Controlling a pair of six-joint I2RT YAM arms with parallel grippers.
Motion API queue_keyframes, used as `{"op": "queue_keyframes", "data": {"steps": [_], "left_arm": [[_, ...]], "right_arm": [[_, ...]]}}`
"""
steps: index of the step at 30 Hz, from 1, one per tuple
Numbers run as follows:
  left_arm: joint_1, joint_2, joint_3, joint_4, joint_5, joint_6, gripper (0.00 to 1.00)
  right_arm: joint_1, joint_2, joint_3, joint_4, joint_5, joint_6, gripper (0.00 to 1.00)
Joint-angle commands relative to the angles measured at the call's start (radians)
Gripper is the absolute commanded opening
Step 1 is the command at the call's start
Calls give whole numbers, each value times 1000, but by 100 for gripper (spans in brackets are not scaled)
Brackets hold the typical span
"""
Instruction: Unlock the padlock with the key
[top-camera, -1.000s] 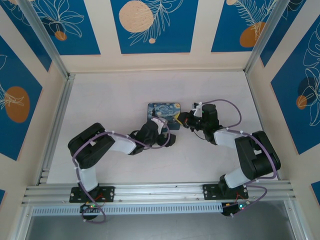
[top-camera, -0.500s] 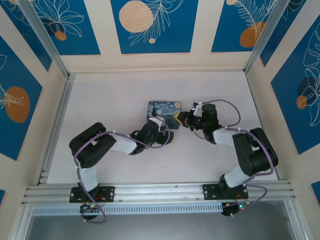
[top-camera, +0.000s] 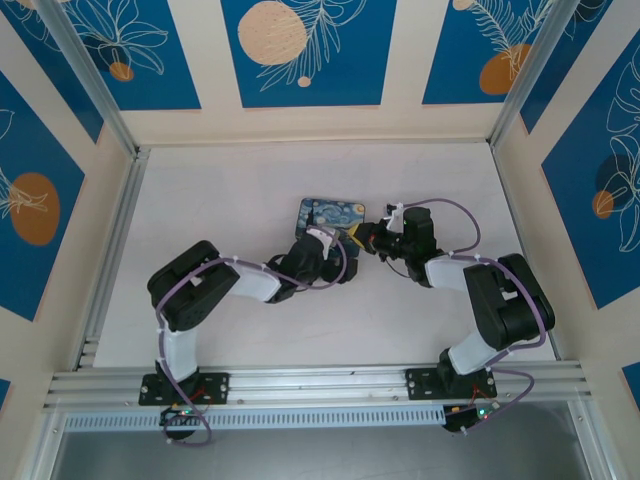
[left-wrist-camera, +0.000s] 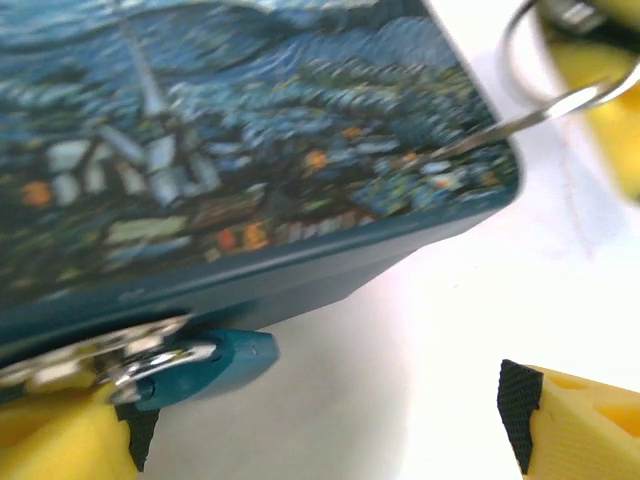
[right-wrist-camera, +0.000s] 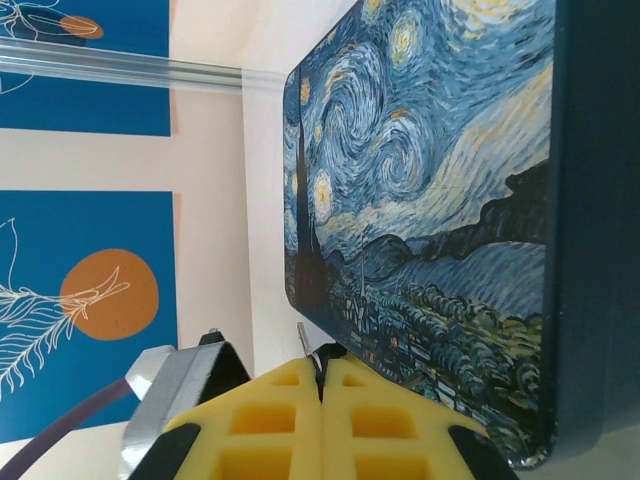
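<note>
Right gripper (right-wrist-camera: 321, 385) has its yellow foam pads pressed together on the key (right-wrist-camera: 302, 345), a thin grey metal sliver; its long shaft sticks well out past the pads. It sits at the near right corner of the flat tin box (top-camera: 333, 213) with the blue-and-yellow swirl-painted lid. From the left wrist the key's long axis runs diagonally, upper right down to lower left, over that lid corner, so the tip lies over the lid and not on the lock. The small teal-bodied padlock (left-wrist-camera: 225, 360), as it reads, hangs from a silver hasp on the box's near side wall, below the lid edge and well along the wall from the key. Left gripper (left-wrist-camera: 318, 420) has its jaws wide apart and grips nothing. It straddles that wall low over the white table (top-camera: 230, 200), one pad just beside the hasp, the other well off to the side. So the left arm is nearer the lock while the right holds the key. Judgement: the key needs to drop below the lid edge, slide along the near wall toward the padlock, and turn to line up with the keyway. The keyway itself can't be made out. Risk is the tip snagging on the lid corner.
</note>
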Motion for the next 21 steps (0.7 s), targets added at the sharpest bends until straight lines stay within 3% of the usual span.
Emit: {"op": "queue_keyframes", "data": {"steps": [1,8,21], "left_arm": [[13,7,23,119,102,-101,89],[43,49,-16,250,119,-254,89],[41,101,-21,211,67,-277,84]], "right_arm": [[-2,21,17,-3,-7,-4,0],[-2,30,13,13,-12,2,0],[-5,36,8,23,-11,7,0]]}}
